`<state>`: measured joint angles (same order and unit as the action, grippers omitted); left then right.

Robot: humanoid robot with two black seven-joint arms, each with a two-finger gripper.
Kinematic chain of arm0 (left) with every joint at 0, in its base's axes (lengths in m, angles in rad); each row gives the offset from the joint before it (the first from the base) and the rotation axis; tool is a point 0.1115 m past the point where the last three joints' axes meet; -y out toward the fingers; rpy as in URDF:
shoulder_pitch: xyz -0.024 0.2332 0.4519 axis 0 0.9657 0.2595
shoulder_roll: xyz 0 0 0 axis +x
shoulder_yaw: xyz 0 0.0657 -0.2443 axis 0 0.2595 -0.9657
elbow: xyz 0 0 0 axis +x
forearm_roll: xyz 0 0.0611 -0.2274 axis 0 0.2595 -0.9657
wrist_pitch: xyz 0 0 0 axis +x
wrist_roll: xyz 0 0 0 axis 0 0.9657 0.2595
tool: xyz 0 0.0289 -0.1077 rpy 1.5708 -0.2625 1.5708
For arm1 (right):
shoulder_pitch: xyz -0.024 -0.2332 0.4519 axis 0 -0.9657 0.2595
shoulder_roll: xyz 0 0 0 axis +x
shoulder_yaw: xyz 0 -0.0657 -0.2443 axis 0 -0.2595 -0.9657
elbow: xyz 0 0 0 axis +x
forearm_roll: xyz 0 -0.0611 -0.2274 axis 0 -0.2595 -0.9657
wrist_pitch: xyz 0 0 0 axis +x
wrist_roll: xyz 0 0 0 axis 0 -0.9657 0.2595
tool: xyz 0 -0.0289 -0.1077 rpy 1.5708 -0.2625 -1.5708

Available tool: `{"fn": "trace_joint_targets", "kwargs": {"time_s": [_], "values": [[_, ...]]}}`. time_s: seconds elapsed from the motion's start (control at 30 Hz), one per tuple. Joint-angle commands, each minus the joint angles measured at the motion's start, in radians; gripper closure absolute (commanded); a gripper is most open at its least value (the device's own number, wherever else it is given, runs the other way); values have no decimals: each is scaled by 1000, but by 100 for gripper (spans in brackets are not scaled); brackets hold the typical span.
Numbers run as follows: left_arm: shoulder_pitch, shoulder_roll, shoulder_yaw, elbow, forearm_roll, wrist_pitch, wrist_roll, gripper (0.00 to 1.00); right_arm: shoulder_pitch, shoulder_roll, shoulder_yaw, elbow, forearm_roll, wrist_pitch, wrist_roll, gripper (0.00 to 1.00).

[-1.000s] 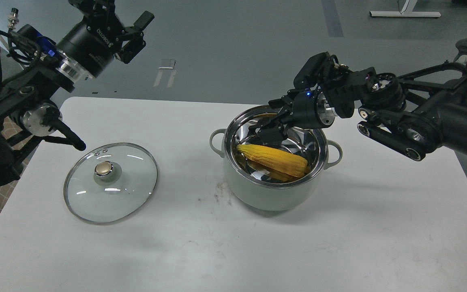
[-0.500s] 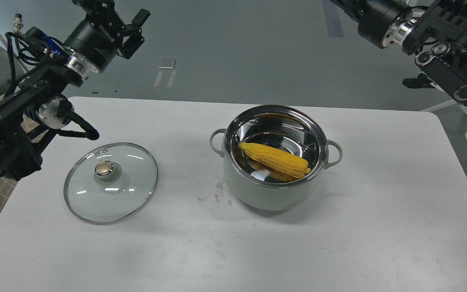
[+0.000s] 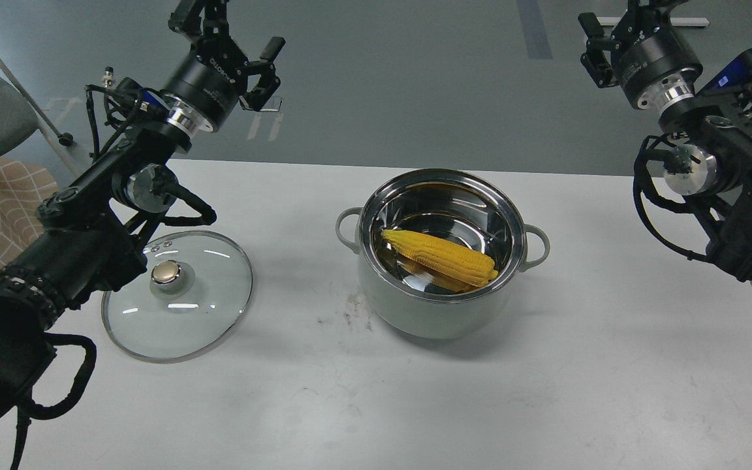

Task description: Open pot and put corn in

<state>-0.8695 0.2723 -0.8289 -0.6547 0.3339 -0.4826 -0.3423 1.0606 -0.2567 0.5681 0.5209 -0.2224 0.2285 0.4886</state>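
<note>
Both grippers empty and raised, corn lying in the open pot.

The left gripper (image 3: 229,29) has its fingers spread apart with nothing between them, high beyond the table's far left edge; the right gripper (image 3: 617,26) is also lifted clear and holds nothing, though its fingers run partly out of view at the top, so I cannot tell their spread. The corn (image 3: 441,256) lies slanted on the steel floor of the pot (image 3: 438,307), near the middle of the table (image 3: 546,391). The glass lid (image 3: 177,294) rests flat to the left, under the left forearm. The main risk, I judge, is that forearm or its cable dropping and nudging the lid.
</note>
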Motion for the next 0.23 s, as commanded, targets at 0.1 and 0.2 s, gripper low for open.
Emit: {"fn": "trace_joint_targets", "kwargs": {"time_s": [0.1,0.2], "values": [[-3,-4,-22,-11,-15,-6,42,2,-47,1,93,43,2,-1,0,0],[-3,-4,-23,-16,-15,-6,45,2,-53,1,107,65,0,0,0,0]]}}
